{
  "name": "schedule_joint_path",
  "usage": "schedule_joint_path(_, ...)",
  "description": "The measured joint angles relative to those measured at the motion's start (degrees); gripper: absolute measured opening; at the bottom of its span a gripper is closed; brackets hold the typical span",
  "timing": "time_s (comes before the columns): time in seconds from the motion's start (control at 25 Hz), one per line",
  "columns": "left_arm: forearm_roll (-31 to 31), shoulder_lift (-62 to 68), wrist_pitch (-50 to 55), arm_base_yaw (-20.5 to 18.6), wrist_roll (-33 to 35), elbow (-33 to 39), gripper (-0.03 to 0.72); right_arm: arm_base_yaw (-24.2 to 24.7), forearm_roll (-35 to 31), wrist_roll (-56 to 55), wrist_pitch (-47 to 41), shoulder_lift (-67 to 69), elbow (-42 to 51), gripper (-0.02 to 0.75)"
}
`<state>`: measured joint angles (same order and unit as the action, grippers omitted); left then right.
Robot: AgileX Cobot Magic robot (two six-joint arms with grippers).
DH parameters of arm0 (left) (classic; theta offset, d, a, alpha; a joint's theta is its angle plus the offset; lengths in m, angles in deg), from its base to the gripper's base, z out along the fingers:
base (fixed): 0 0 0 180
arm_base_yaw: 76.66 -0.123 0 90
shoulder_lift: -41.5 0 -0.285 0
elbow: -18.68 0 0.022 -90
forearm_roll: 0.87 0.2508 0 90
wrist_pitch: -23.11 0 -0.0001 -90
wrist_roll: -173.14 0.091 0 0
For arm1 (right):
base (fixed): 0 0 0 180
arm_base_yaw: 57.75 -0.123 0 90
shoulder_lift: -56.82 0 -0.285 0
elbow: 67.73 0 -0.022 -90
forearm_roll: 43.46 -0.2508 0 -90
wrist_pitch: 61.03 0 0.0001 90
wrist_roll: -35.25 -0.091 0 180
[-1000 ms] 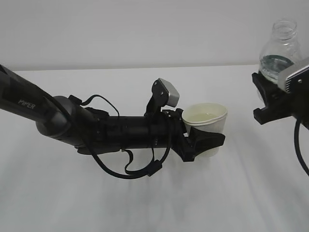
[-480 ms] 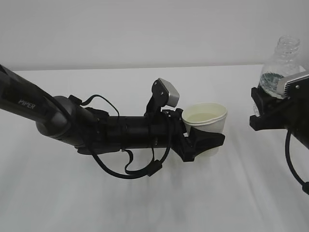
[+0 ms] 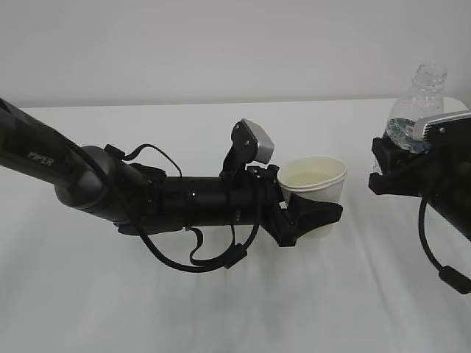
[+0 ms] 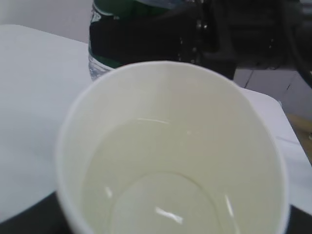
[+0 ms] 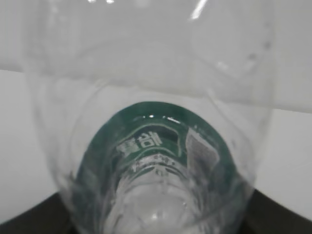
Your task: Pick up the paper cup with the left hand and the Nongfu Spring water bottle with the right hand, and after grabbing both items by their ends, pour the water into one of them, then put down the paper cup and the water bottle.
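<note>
The left pincer (image 3: 313, 215) is gripping the paper cup (image 3: 315, 184) mid-worktop (image 3: 221, 309), water (image 4: 161, 195) inside. The right pincer (image 3: 390, 165) is clasping the Nongfu Spring water bottle (image 3: 416, 107) upright near the right edge, well apart.

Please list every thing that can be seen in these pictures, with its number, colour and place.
paper cup: one, white, cream inside, centre, held in the left hand, above the table
water: clear, in the cup
water bottle: one, clear with green label, no cap, upright, far right, held in the right hand
table: one, white, under everything
left hand: one, black, closed around the cup
right hand: one, black, closed around the bottle
</note>
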<state>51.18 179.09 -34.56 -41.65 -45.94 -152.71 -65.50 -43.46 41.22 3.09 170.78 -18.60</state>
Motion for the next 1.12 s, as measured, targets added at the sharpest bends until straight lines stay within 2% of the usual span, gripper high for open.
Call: schedule_joint_path(1.12,-1.1,0.0,1.4,0.0,1.3,0.0,0.46,0.0,-0.8,-3.1,0.1,15.4,-13.2,0.405)
